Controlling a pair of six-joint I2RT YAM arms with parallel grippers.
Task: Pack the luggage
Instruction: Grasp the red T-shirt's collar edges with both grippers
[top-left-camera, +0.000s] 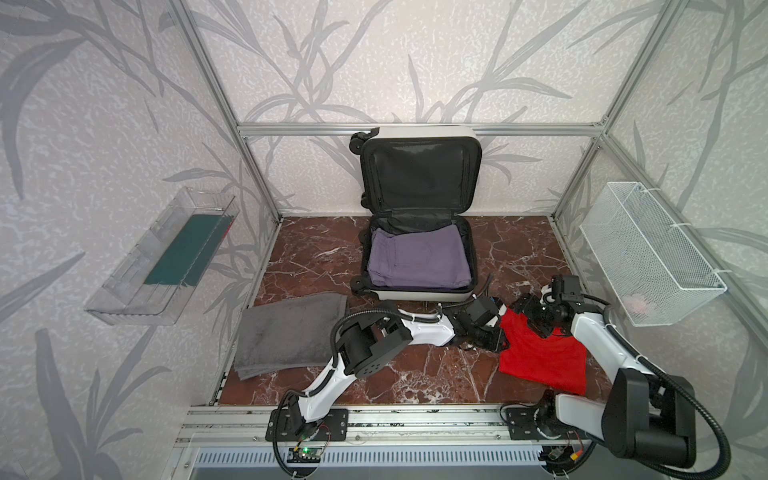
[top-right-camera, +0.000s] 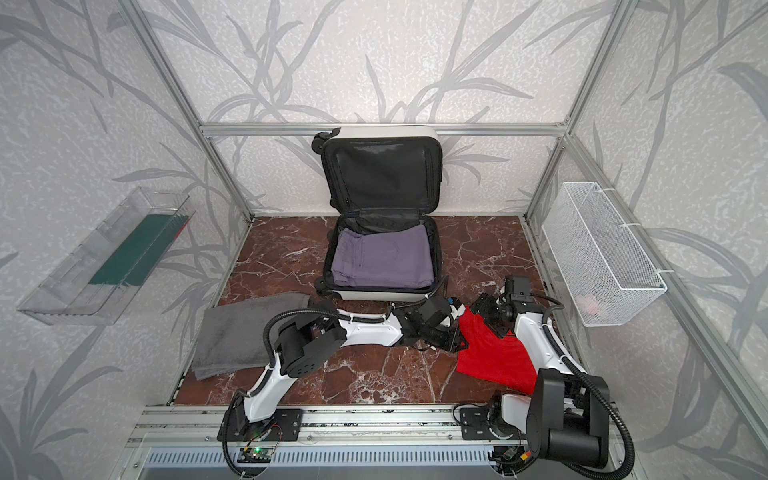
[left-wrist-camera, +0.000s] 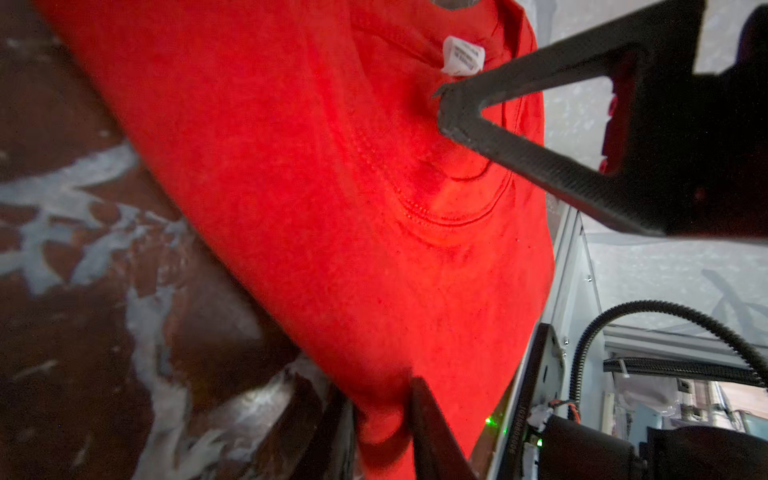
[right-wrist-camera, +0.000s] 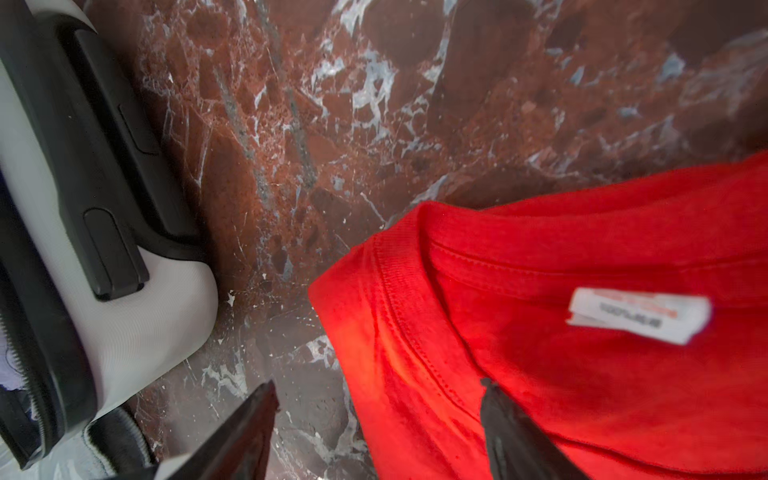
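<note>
The step in hand is judged to be the pick-up of the red shirt, which is spread on the desk beneath both grippers. The left gripper is seen with its jaws drawn close together and a fold of the shirt's edge pinched between them, so the cloth is taken to be gripped on that side. The right gripper is held with its jaws wide apart and nothing clamped: one finger is poised over bare desk, while the other appears to be touching the shirt just inside the collar, close to the white label. The luggage is found just beyond both grippers, on the side away from the arm bases, lying open with its lid leaned upright against the back wall; a folded purple garment is already laid in its lower half. A grey towel lies well behind the left gripper, beside that arm's elbow, and is not touched. The next move is judged to call for the right gripper to be closed on the collar edge, so that the shirt is held at two points; both should then be raised together, high enough for the hanging cloth to be carried over the near wall of the luggage and lowered onto the purple garment. An uneven lift could let the shirt be bunched or dragged against the shell.
</note>
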